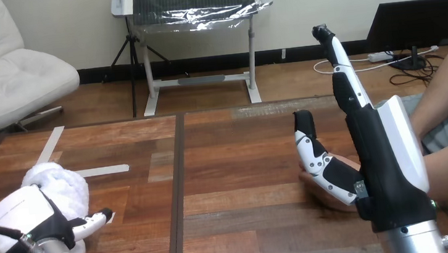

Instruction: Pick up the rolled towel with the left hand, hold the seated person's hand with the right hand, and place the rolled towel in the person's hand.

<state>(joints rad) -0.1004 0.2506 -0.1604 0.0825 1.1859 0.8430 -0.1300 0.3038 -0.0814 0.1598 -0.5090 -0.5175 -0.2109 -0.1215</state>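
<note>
- Smooth brown plank table (243, 162), from my seat.
- Left hand (28, 213) at the table's left side, fingers still open at the fluffy white rolled towel (62, 179).
- Right hand (385, 148) upright at the table's right side, fingers straight, thumb spread wide; the person's hand (318, 193) is just behind it.

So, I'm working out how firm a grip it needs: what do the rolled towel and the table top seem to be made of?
The rolled towel looks like soft white terry cloth: matte, with a fluffy, nubby surface. The table looks like reddish-brown wood in planks, with visible grain and a slight sheen. It could equally be veneer or laminate.
</note>
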